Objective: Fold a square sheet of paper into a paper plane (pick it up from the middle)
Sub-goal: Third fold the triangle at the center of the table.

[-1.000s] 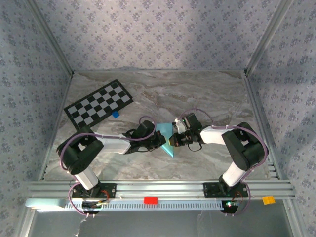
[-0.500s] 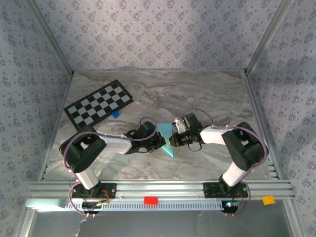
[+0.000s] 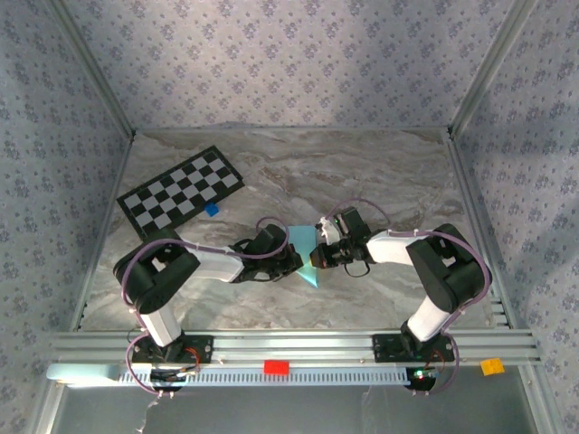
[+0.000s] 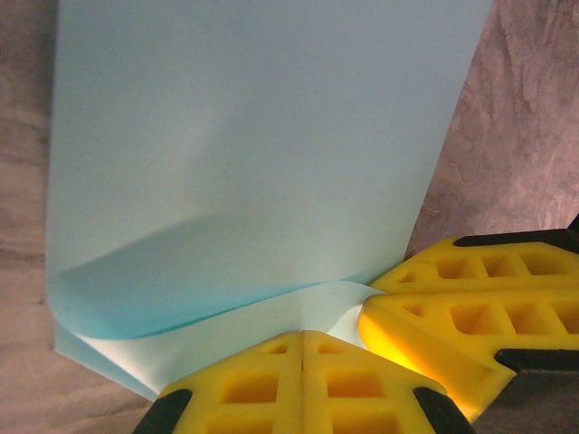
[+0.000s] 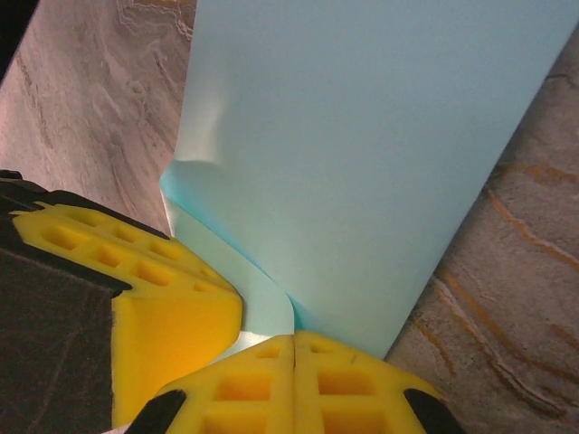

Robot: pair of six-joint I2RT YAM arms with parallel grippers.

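Blue sheet sits mid-counter, partly folded, one layer curling over another. Left pincer is closed, tips at the folded edge. Right pincer is closed likewise, just beside it (pinching or merely pressing: cannot tell). Judgement: both meet at one spot to pin the fold while the crease sets. Folding looks at an early stage.
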